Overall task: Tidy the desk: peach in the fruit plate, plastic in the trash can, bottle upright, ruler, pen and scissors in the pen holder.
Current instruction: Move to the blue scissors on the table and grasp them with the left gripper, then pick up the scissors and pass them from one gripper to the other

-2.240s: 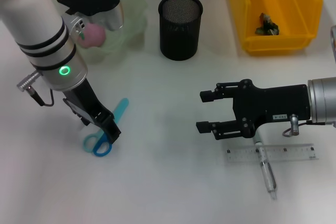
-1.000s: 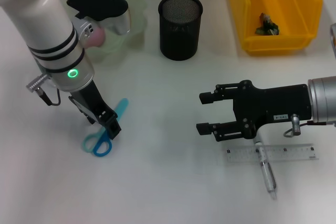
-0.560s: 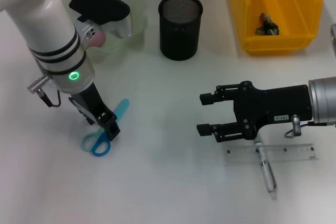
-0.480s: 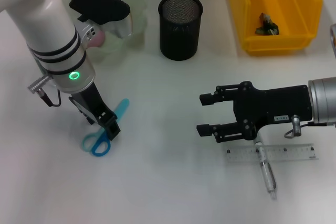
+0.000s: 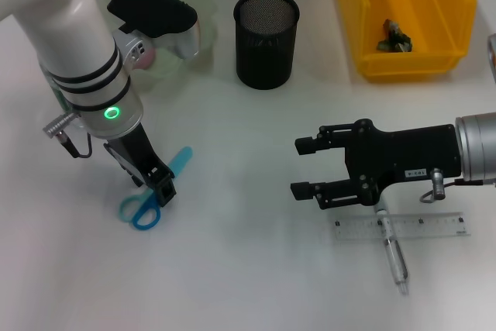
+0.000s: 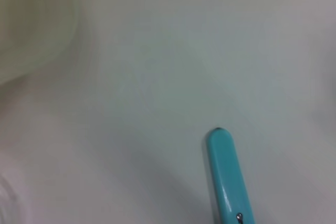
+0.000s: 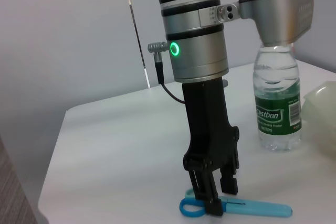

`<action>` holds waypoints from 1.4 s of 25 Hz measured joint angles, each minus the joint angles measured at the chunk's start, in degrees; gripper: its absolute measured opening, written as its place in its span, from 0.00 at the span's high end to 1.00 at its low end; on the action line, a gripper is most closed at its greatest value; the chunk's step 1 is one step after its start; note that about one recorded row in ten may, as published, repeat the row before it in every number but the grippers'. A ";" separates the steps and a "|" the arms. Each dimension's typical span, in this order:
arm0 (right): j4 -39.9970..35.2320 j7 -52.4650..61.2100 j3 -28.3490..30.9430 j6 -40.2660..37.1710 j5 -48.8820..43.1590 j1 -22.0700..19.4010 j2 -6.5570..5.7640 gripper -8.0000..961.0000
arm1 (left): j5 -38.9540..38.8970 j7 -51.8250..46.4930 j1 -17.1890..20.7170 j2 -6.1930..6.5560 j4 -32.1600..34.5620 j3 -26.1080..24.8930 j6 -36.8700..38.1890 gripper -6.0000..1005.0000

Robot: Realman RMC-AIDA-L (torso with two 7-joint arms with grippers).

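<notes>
Straddling the scissors (image 5: 152,189) near the pivot, with left claw (image 5: 159,189) fingers slightly apart, one either side, not clamped. Handles directly below the tips on the desk, closed blades pointing away toward the pen holder (image 5: 266,39). Right claw (image 5: 304,167) spread wide, well apart, idle.

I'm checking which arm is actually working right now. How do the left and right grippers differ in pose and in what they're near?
The left gripper points down at the desk, its fingers straddling the blue scissors; the right gripper lies level, pointing sideways, open and empty.
The left gripper sits at the scissors; the right gripper hangs beside the ruler and pen, touching neither.
Both are black, two-fingered.
</notes>
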 joint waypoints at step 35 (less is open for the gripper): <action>-0.13 0.83 0.00 0.01 0.00 -0.07 0.00 0.25 | -0.74 1.98 0.00 0.00 -0.47 1.74 -0.48 0.73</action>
